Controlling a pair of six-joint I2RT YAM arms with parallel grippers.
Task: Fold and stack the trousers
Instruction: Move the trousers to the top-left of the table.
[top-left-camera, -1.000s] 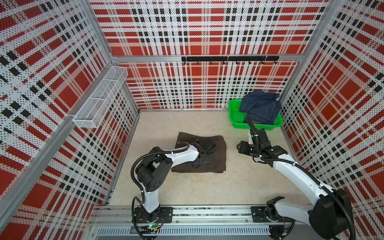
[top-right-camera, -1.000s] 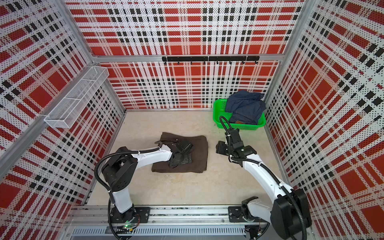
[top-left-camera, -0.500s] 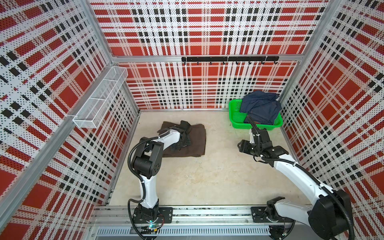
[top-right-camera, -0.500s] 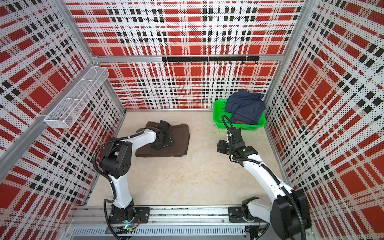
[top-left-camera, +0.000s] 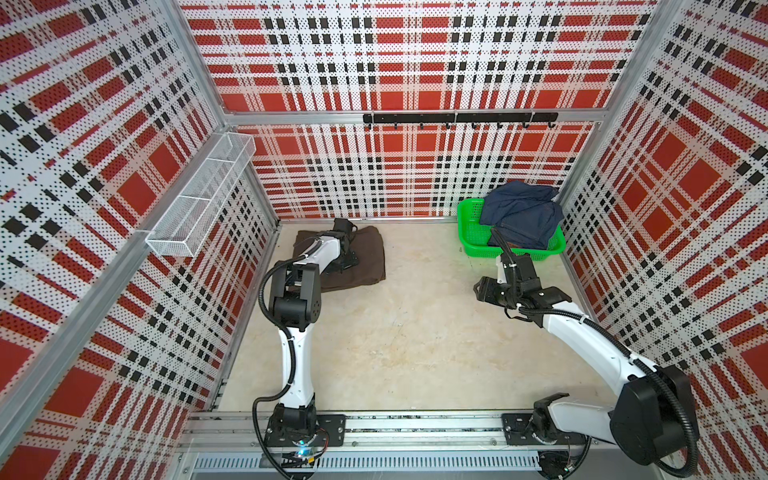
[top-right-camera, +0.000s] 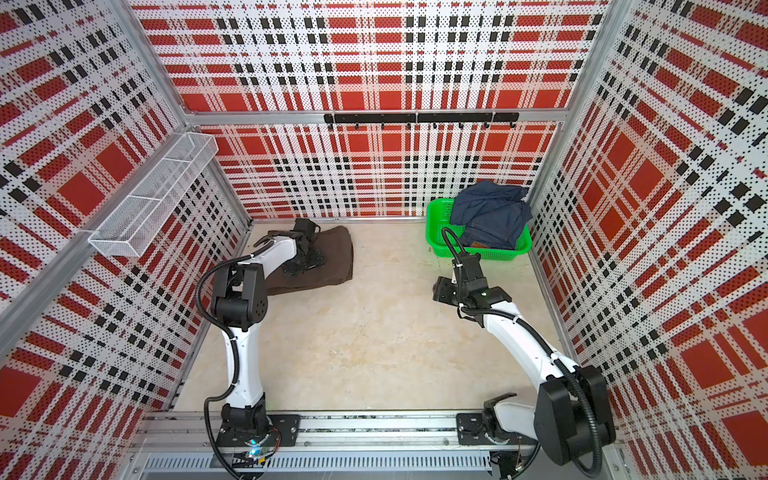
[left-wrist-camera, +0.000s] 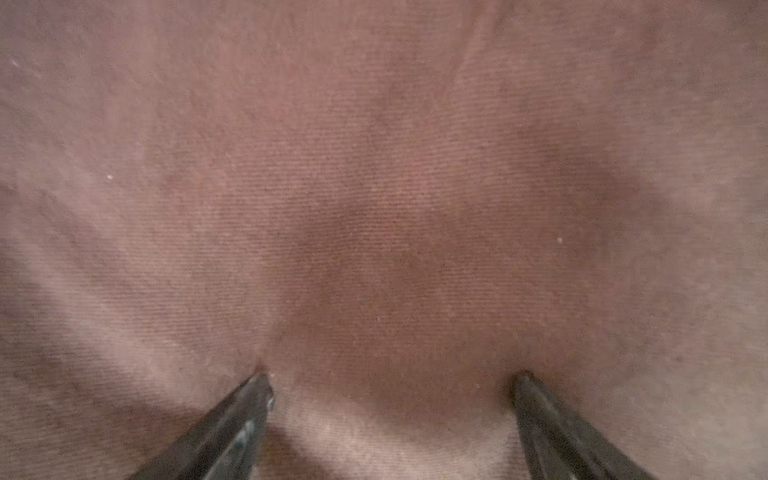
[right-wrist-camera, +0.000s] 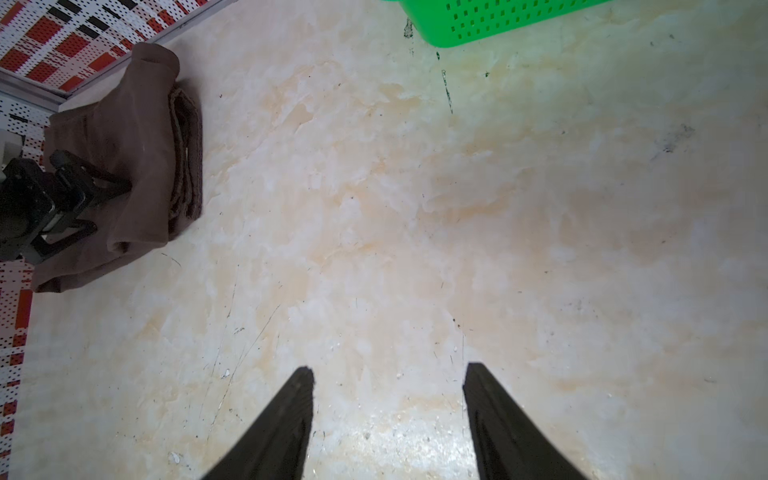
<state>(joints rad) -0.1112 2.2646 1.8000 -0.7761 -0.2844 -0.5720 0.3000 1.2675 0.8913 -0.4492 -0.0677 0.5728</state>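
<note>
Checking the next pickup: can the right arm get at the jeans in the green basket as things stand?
Probably yes. The right gripper is open and empty above bare floor just in front of the basket, and the jeans lie heaped on top, nothing covering them.

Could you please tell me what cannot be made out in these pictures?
- Top views: the left arm covers part of the trousers.
- Left wrist view: cloth fills the frame around the left end effector; the trousers' edges are cut off.
- Top views: the jeans hide the green basket's inside.
- Right wrist view: the frame edge cuts off the basket.
</note>
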